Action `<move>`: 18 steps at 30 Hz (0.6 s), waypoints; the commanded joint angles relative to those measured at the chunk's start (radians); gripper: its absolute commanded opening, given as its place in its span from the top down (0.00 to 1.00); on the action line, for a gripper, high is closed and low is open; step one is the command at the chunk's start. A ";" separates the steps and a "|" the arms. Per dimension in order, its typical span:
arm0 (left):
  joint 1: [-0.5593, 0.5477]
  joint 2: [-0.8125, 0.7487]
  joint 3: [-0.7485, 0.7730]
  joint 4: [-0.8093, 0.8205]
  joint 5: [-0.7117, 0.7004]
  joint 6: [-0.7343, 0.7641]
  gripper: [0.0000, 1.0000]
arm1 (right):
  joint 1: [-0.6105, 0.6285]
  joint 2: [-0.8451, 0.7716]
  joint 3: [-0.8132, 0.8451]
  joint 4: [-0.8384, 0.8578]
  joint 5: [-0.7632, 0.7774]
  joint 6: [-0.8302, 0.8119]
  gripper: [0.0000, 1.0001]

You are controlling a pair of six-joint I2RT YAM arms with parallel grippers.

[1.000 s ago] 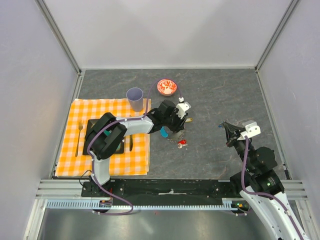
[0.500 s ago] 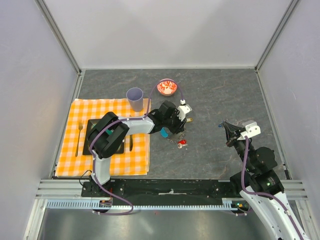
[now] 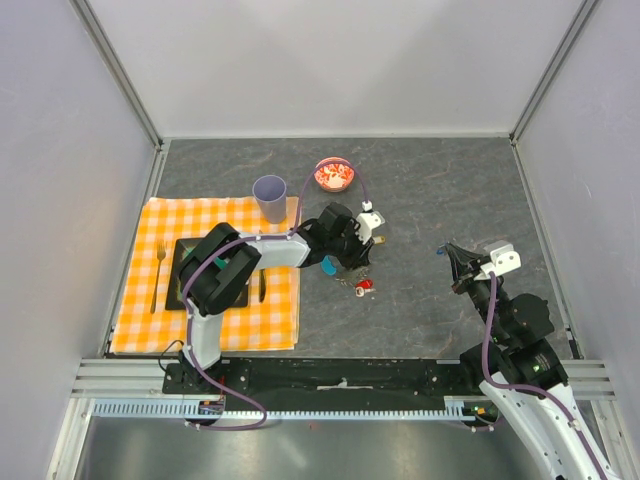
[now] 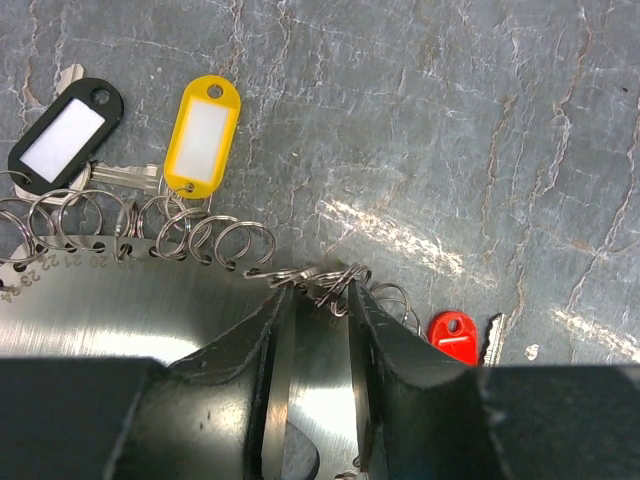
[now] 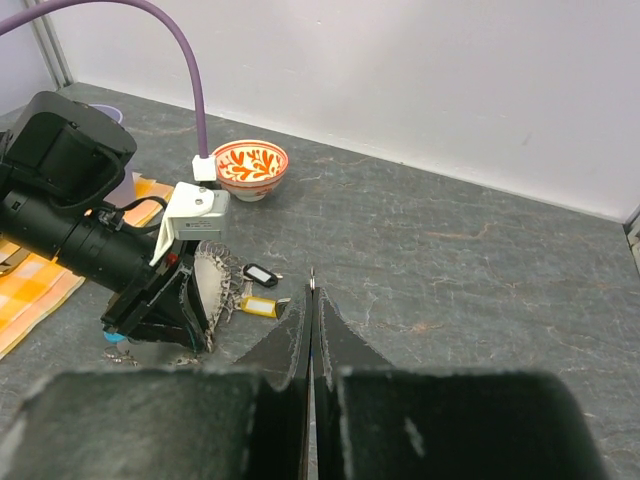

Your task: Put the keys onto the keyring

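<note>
The keyring shows as a run of thin metal rings (image 4: pixel 190 232) along the edge of a numbered steel plate (image 4: pixel 110 305), with a blue fob (image 3: pixel 328 265) under the left arm. My left gripper (image 4: pixel 312 290) is over the plate. Its jaws are partly closed, with a bunch of rings between the tips; whether they are pinched does not show. Loose keys lie on the table: black-and-white tag (image 4: pixel 65 135), yellow tag (image 4: pixel 203 130), red head (image 4: pixel 452 335). My right gripper (image 5: pixel 312 295) hovers apart at the right, shut on a thin metal sliver with a hint of blue, probably a key.
A red-and-white bowl (image 3: pixel 334 174) stands behind the left gripper and a lilac cup (image 3: pixel 270 197) sits at the corner of the orange checked cloth (image 3: pixel 215 310). On the cloth lie a dark tray (image 3: pixel 183 262) and a fork (image 3: pixel 158 275). Walls close in three sides.
The left gripper's jaws have narrowed and its wrist has shifted slightly over the rings. The right arm has not moved.
</note>
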State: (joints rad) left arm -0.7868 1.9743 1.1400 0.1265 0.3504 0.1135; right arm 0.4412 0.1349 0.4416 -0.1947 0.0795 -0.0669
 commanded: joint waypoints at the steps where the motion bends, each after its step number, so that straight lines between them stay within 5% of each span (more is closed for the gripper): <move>1: 0.000 0.018 0.032 0.012 0.035 0.031 0.66 | 0.004 0.000 -0.003 0.040 -0.007 0.009 1.00; 5: 0.000 0.018 0.035 -0.001 0.033 0.034 0.70 | 0.002 -0.001 -0.003 0.040 -0.009 0.009 1.00; 9: 0.000 0.003 0.027 -0.011 0.035 0.026 0.59 | 0.004 -0.003 -0.003 0.038 -0.010 0.009 1.00; 18: 0.000 -0.020 0.009 -0.010 0.053 0.011 0.59 | 0.004 -0.006 -0.003 0.038 -0.011 0.010 1.00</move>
State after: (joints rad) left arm -0.7868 1.9816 1.1492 0.1223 0.3603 0.1139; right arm 0.4412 0.1349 0.4389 -0.1951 0.0761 -0.0669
